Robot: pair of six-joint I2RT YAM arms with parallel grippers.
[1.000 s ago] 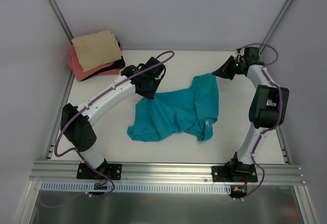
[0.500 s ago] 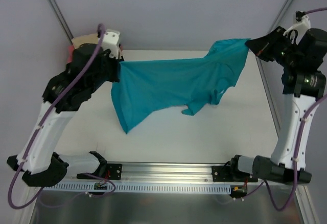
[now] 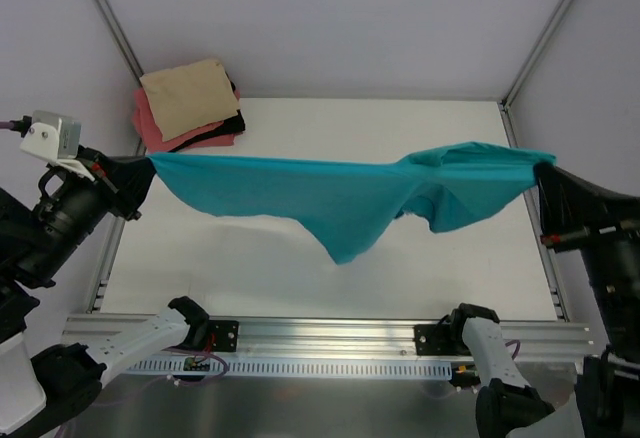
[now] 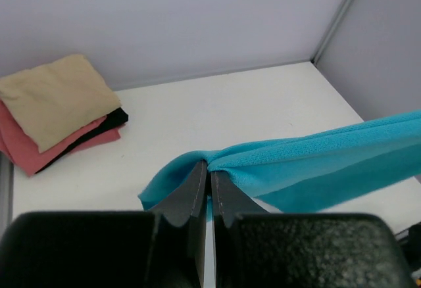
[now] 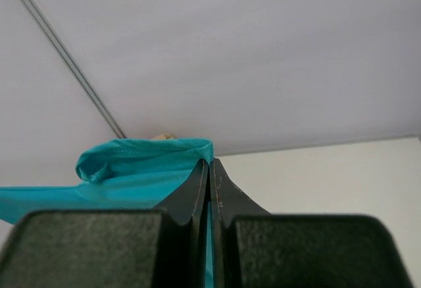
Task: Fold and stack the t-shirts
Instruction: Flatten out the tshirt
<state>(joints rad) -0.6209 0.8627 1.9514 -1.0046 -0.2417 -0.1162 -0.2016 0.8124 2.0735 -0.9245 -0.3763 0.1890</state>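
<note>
Soft teal cotton short-sleeved t-shirt (image 3: 330,190) stretched in mid-air as one long band, nearer than the folded stack (image 3: 190,113) and running far off to its right. Hangs clear of the white surface (image 3: 300,278), touching it nowhere, with a pointed flap sagging from the middle of the band.

Left fingers (image 3: 143,170) clamped on the end just nearer than the stack; right fingers (image 3: 541,180) clamped on the opposite end, well apart from the stack on its right. Confirmed by both wrist views: black pads (image 4: 197,192) pressed together with a bunch of teal cloth (image 4: 309,163) issuing from between them, and likewise the other pair (image 5: 200,183) nipping a rolled teal hem (image 5: 145,153).

Held high and wide, most likely, so that the garment's own weight pulls out creases and opens it before lowering flat for folding. Bunching near the right end suggests unmatched grip points, hence a risk of a skewed or wrinkled lay-down.

Stack itself: tan-beige folded cotton tee (image 3: 188,96) on top, coral-pink folded cotton tee (image 3: 158,136) beneath, a black layer (image 3: 232,123) showing at the right edge; nature of that layer not clear. Two shirts apparently finished, teal one not yet folded or stacked.
</note>
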